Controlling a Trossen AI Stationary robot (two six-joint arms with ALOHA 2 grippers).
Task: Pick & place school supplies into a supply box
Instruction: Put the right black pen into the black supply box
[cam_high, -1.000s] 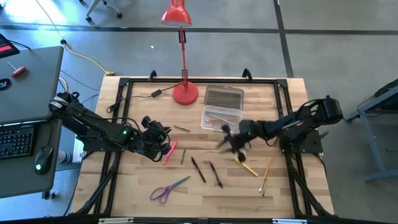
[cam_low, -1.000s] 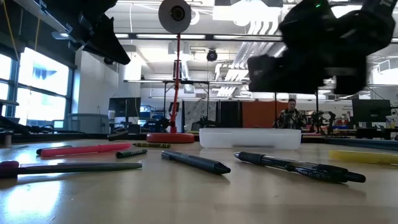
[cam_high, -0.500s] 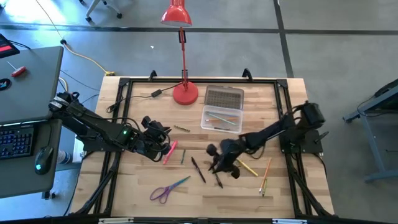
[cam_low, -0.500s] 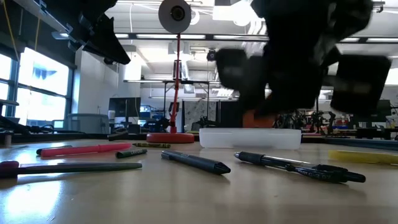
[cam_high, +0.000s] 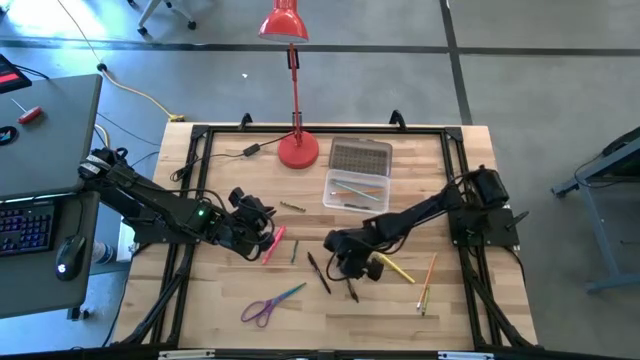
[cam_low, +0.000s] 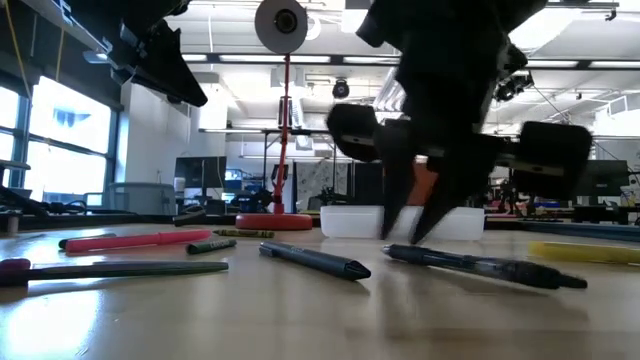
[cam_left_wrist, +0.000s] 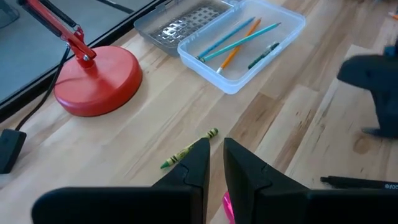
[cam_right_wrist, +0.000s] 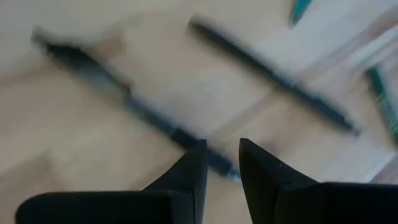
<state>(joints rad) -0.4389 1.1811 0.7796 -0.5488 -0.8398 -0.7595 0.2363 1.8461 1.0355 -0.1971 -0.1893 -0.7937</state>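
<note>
The supply box (cam_high: 357, 190) stands open near the far middle of the table, with its bumpy lid (cam_high: 360, 157) behind it and a few pencils inside (cam_left_wrist: 239, 43). My right gripper (cam_high: 346, 263) hangs open, fingers pointing down, just above two black pens (cam_high: 318, 272) (cam_high: 348, 281). In the low view its fingertips (cam_low: 408, 236) stand over one end of a pen (cam_low: 480, 268). My left gripper (cam_high: 256, 214) waits, narrowly open, above a pink marker (cam_high: 272, 245) and a green crayon (cam_left_wrist: 189, 149). Purple-handled scissors (cam_high: 268, 303) lie near the front edge.
A red lamp base (cam_high: 298, 151) stands left of the lid, its stem reaching past the far edge. A yellow marker (cam_high: 396, 268) and orange pencils (cam_high: 428, 281) lie right of my right gripper. A green pencil (cam_high: 294, 251) lies beside the pink marker.
My right gripper has swung from beside the supply box toward the table's near-left and come down, ending low over the black pens.
</note>
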